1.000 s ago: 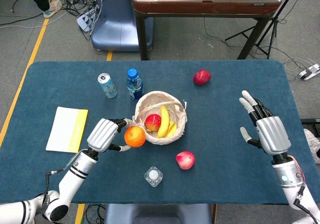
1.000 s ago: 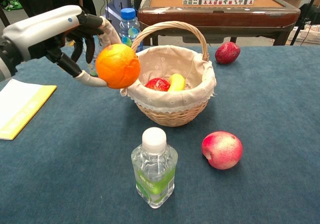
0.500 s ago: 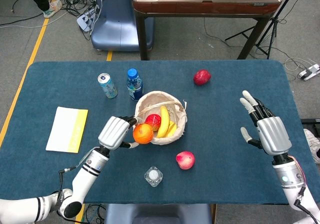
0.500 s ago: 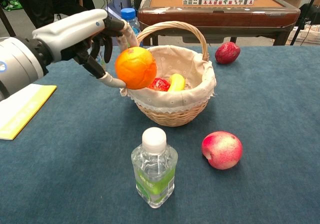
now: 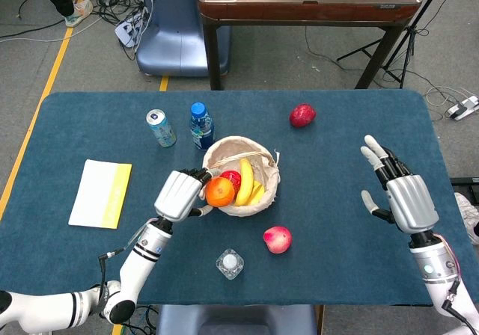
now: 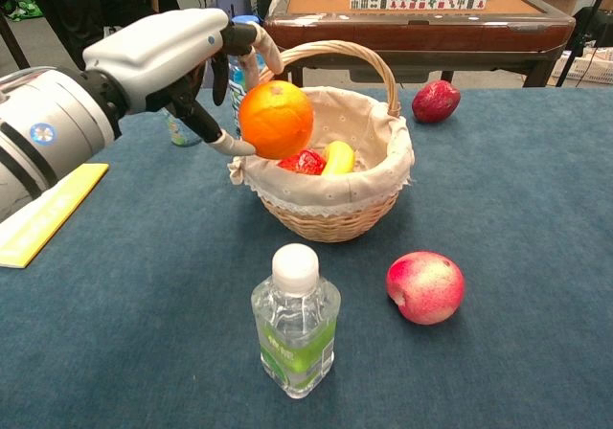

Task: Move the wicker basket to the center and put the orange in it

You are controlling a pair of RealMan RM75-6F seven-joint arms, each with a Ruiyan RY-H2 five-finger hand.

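Observation:
My left hand [image 5: 179, 194] [image 6: 177, 51] holds the orange [image 5: 220, 191] [image 6: 276, 120] above the left rim of the wicker basket [image 5: 262, 191] [image 6: 330, 214]. The basket has a cloth lining and an arched handle, and stands near the middle of the blue table. Inside it lie a red apple [image 5: 233, 178] [image 6: 304, 163] and a banana [image 5: 247, 182] [image 6: 340, 155]. My right hand [image 5: 397, 189] hovers open over the right side of the table, fingers spread, far from the basket.
A small water bottle [image 5: 230, 263] [image 6: 296, 321] stands at the front, with a pinkish apple [image 5: 277, 239] [image 6: 424, 286] to its right. A dark red fruit [image 5: 302, 115] [image 6: 436, 101] lies at the back. A blue bottle [image 5: 200, 125], a can [image 5: 160, 128] and a yellow-white notebook [image 5: 101, 193] stand to the left.
My left hand has carried the orange to the right, from beside the basket to over its left rim. The right hand has stayed in place.

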